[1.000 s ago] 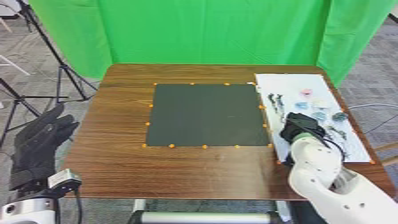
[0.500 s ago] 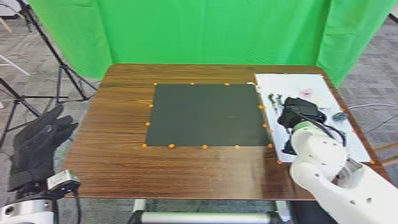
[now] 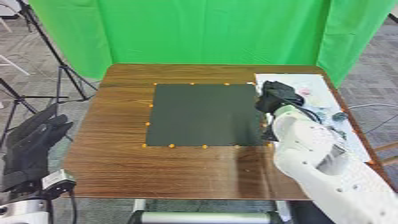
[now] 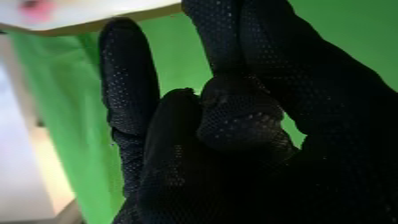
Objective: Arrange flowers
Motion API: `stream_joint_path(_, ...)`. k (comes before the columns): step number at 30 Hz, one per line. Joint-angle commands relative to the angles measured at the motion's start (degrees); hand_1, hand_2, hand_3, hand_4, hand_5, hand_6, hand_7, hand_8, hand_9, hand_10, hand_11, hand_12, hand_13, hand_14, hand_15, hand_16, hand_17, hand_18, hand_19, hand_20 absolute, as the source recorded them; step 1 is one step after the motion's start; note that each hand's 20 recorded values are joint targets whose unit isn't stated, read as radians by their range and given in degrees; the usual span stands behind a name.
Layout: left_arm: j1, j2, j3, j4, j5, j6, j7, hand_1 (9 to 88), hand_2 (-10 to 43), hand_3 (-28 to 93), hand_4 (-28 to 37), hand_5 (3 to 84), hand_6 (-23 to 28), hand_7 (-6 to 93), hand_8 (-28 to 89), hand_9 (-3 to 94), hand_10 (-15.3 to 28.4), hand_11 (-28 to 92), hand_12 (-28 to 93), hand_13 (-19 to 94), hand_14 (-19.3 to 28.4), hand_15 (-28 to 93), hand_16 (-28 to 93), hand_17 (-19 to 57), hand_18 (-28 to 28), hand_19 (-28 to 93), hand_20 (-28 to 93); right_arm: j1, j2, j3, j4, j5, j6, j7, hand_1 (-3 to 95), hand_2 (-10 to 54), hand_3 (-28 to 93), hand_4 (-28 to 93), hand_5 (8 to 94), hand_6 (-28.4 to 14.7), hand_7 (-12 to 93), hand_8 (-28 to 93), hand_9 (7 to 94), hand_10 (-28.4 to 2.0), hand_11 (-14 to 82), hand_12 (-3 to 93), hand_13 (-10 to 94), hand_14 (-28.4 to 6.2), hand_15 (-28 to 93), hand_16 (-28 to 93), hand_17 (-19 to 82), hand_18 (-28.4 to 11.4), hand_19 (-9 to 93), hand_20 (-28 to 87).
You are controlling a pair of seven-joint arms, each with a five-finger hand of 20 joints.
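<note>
the flowers lie on the white board (image 3: pixel 306 77) along the right side of the surface (image 3: pixel 178 172): a pink flower (image 3: pixel 306 92) toward the far end, a blue-green flower (image 3: pixel 339 116) by the outer edge. the right hand (image 3: pixel 281 95) is over the board's inner edge, just beside the pink flower; it is closed, but whether it has hold of a stem i cannot tell, as the black glove hides any thin dark stem. the left hand (image 3: pixel 28 150) is off the surface's left side, its fingers loose and nearly straight, nothing in them. the dark mat (image 3: pixel 204 115) lies inward of the board.

as i judge it, the work is at carrying a flower across toward the mat. each should weigh next to nothing; the heads look soft and easily crushed or bent, the stems likely thin, fairly stiff and perhaps a bit slippery against glove fabric. best to pinch a stem partway down, below the head, lightly but firmly enough that it doesn't roll or twist. squeezing the petals, or snagging a neighbouring stem, seems the likeliest slip.
</note>
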Motion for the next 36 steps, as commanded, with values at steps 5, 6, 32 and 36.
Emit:
stream_joint_path(5, 1.21, -0.88, -1.04, -0.88, 2.36, 1.03, -2.73, 25.3, 4.5, 82, -20.0, 38.4, 8.5, 16.0, -11, 36.0, 19.6, 34, 7, 25, 27.0, 62, -16, -9.0, 21.9, 58, 1, 6.09, -13.67, -6.8, 2.8, -2.87, -5.13, -5.74, 54.8, -9.5, 76, -21, 89.1, -7.1, 22, 29, 93.7, -5.4, 65.8, 26.4, 94, -3.9, 83, 19, 52, -15.1, 93, -20)
stream_joint_path(6, 1.12, -0.94, -1.13, -0.96, 2.65, 1.14, -3.13, 25.4, 4.5, 82, -20.0, 38.4, 8.5, 16.0, -11, 36.0, 19.6, 34, 7, 25, 27.0, 62, -16, -8.9, 21.9, 58, 1, 5.99, -15.18, -6.92, 3.21, -3.86, -5.95, -6.61, 54.7, -9.5, 76, -21, 89.1, -7.1, 22, 29, 93.7, -5.4, 65.9, 26.4, 94, -3.9, 83, 19, 52, -15.1, 93, -20)
stream_joint_path(32, -12.61, -2.65, 8.34, 1.53, 11.83, -0.58, -10.57, 25.5, 4.2, 82, -19.7, 38.2, 8.5, 16.2, -11, 36.0, 19.5, 35, 7, 25, 27.0, 62, -16, -9.0, 21.9, 58, 1, 0.13, -36.84, -6.83, 18.15, -18.64, -12.71, -16.15, 54.3, -9.5, 76, -20, 89.3, -6.7, 22, 28, 93.7, -5.0, 66.8, 25.5, 94, -3.5, 83, 18, 51, -15.6, 93, -17)
stream_joint_path(36, -14.93, -3.86, 10.08, 2.21, 12.94, -1.91, -11.31, 25.4, 4.2, 82, -19.7, 38.2, 8.5, 16.3, -11, 36.0, 19.5, 35, 7, 25, 27.0, 62, -16, -9.0, 21.9, 58, 1, 0.23, -37.05, -6.92, 20.31, -19.0, -11.49, -14.94, 54.2, -9.5, 76, -20, 89.4, -6.7, 22, 28, 93.7, -5.0, 66.9, 25.3, 94, -3.6, 83, 17, 51, -15.6, 93, -17)
